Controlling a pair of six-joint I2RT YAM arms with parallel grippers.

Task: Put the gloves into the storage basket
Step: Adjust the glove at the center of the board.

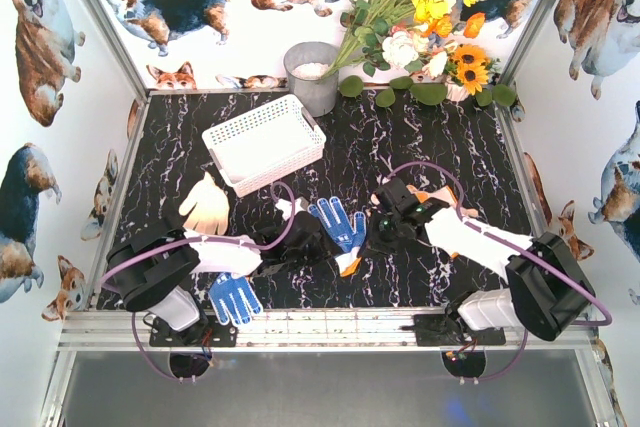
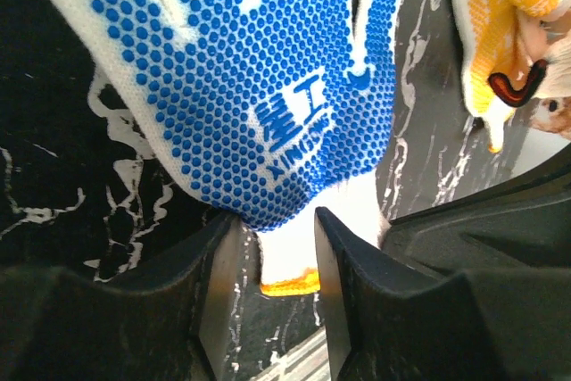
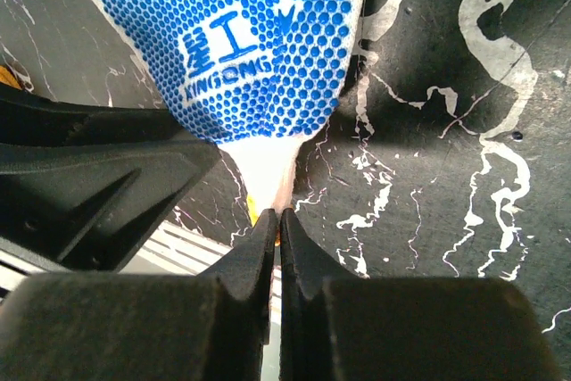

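Right hand (image 3: 279,220) is pressed almost together on the very edge of the cuff of the middle blue glove (image 1: 340,227), with a sliver of orange trim showing in the slit; left hand (image 2: 277,225) stands spread, its two fingers straddling the same white cuff without visibly squeezing it. Both hands meet at one end of one glove; it lies flat on the black marbled desk (image 1: 450,147), between the two arms and well apart from the basket (image 1: 282,169).

By my reading the task has barely begun; the basket, at the far left of the desk, looks to hold nothing; four gloves are out on the desk: the middle one, a cream glove (image 1: 207,207) just on the near side of the basket, a second blue glove (image 1: 235,297) by the left arm's base, and an orange-trimmed glove (image 1: 432,194) mostly hidden under the right arm. All of them are left to move.

The middle blue glove lies dotted palm up; its long axis runs near to far, leaning slightly left; the cuff points toward the arm bases, the fingers away, roughly toward the basket's near corner; lifted by the cuff, it would likely hang fingers down.
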